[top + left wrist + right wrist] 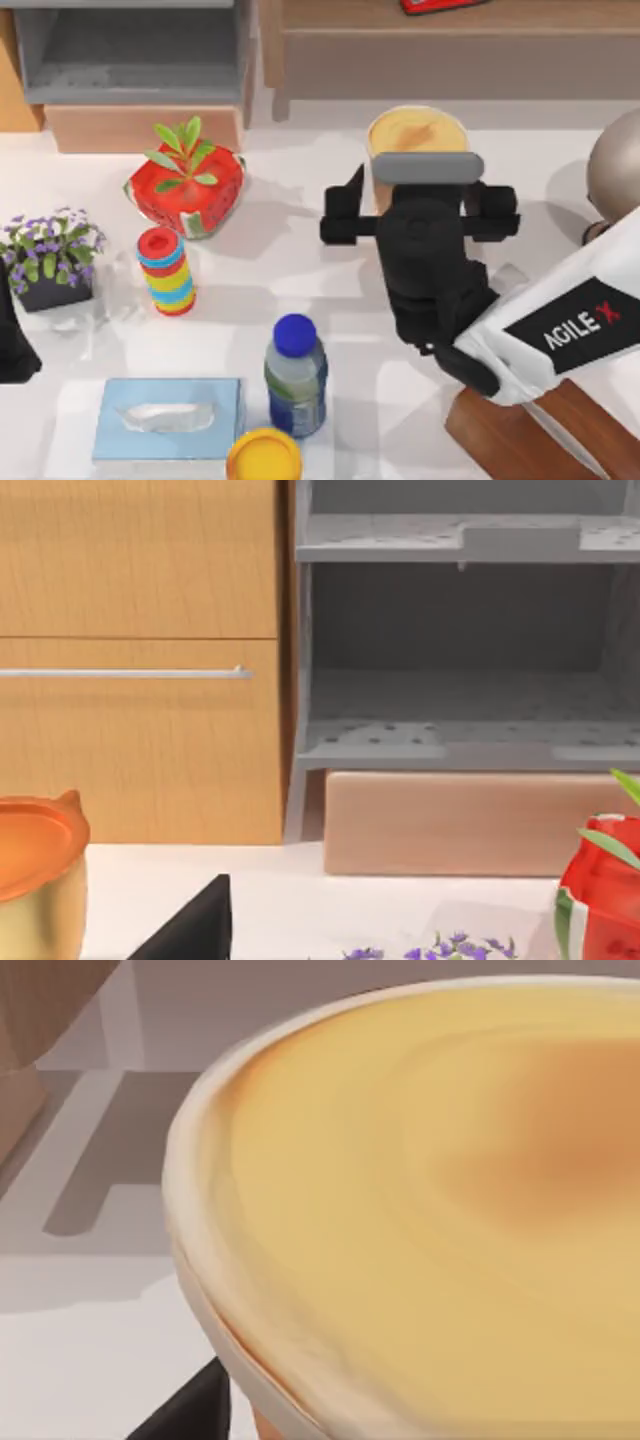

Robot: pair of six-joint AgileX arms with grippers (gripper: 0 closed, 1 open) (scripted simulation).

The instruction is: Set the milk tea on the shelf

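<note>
The milk tea (415, 135) stands just before the shelf (440, 45) with the right gripper (418, 205) around it, fingers still open, and a loose hold risks it tipping when lifted

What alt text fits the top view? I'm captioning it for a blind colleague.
The right gripper sits at the milk tea, which stands on the white table before the wooden shelf. To the left are a blue-capped bottle, a watermelon-patterned planter, a ring stack and a tissue box.
</note>
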